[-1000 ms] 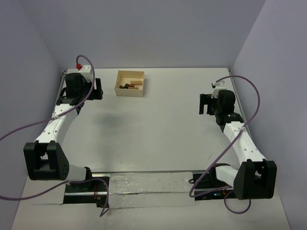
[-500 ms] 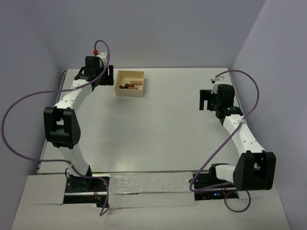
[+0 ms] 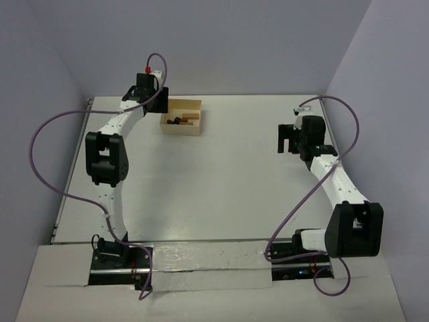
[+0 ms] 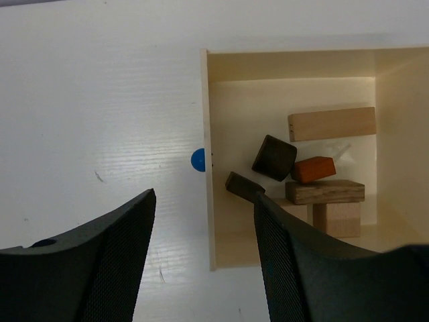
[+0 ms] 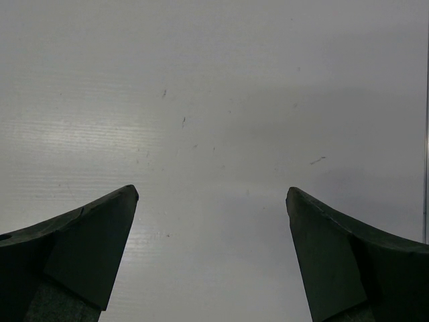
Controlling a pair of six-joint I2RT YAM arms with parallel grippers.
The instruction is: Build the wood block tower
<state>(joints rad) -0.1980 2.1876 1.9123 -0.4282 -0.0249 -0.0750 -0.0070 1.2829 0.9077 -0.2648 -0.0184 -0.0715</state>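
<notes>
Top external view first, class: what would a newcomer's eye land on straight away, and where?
The pale wooden box at the far left of the table holds a jumble of wood blocks, tan, reddish and dark. The left end effector hangs over it, open, astride its left wall in the wrist view. The right end effector hovers open over the table on the right.

Lab robot cell: bare lilac walls [image 3: 201,40], white table [image 3: 221,174].
</notes>
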